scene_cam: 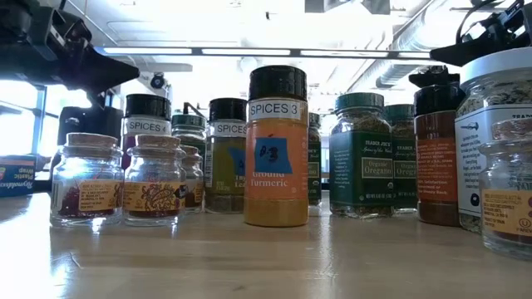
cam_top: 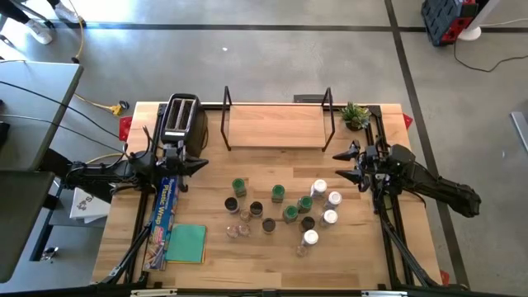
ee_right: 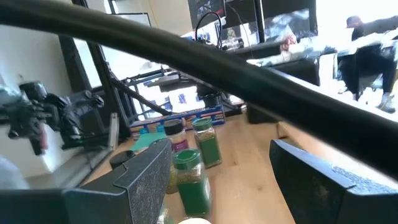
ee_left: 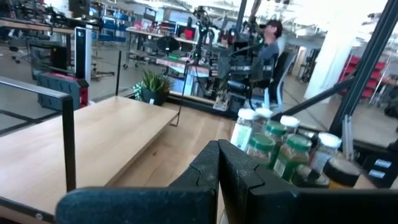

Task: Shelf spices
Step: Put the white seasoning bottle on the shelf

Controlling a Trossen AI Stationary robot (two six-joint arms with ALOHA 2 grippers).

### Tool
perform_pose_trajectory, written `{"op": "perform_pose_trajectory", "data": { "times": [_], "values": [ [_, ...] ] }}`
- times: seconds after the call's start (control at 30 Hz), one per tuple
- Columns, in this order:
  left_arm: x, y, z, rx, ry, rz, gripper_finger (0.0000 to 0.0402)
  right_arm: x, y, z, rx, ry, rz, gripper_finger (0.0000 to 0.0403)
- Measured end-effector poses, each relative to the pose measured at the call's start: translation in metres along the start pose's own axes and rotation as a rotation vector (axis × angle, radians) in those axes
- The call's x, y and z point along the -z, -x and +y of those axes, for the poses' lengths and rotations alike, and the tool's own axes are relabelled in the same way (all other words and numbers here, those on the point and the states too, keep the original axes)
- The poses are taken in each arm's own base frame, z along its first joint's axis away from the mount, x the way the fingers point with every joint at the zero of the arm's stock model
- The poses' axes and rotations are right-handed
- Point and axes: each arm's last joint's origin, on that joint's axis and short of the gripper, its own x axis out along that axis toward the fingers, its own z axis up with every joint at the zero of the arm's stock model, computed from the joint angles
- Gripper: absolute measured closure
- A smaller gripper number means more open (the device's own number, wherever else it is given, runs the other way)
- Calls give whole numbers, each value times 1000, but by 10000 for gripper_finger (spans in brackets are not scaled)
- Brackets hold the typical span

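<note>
Wooden shelf [cam_top: 276, 125] sits at the back of the desk [cam_top: 346, 247], board bare, black wire uprights at both ends. Spices [cam_top: 285, 208] all bunched on the desk in front of it, toward the right half: green lids, white lids, dark lids, a few small clear glass jars at the near-left edge of the bunch. None on the shelf. Low view: an orange turmeric jar [scene_cam: 276, 149] with a black lid and blue tape stands front and centre, oregano jars just right of it.

Right gripper [cam_top: 348, 165] hangs at the right edge of the bunch, near the shelf's right upright, fingers spread wide, nothing between them. Left gripper [cam_top: 202, 165] is off the left end of the shelf, just in front of the toaster [cam_top: 180, 120], fingers pressed together, holding nothing.

Potted plant [cam_top: 356, 115] at back right. Plastic wrap box [cam_top: 163, 219] and a green pad [cam_top: 186, 244] at front left.
</note>
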Motion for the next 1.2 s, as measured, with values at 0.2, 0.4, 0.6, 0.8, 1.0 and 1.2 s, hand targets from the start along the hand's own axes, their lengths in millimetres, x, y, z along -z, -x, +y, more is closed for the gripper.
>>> {"op": "perform_pose_trajectory", "data": {
  "times": [0.2, 0.4, 0.6, 0.8, 1.0, 1.2],
  "values": [
    [2, 0, -1, 28, 7, 28, 401, -23, 0, 13, -189, -70, -212, 135],
    [3, 0, -1, 59, -49, 43, 401, -58, 4, 40, -398, -8, -493, 135],
    [-2, 0, -2, 66, -72, -17, 401, -91, -26, 63, -373, 31, -383, 135],
    [-9, 0, -3, 68, -97, -84, 401, -161, -59, 77, -183, -188, -432, 135],
    [-8, 0, -3, 71, -88, -81, 401, -240, -74, 88, -76, -266, -602, 135],
    [-8, 0, -4, 76, -46, -80, 401, -304, -83, 96, 12, -68, -521, 135]
  ]
}}
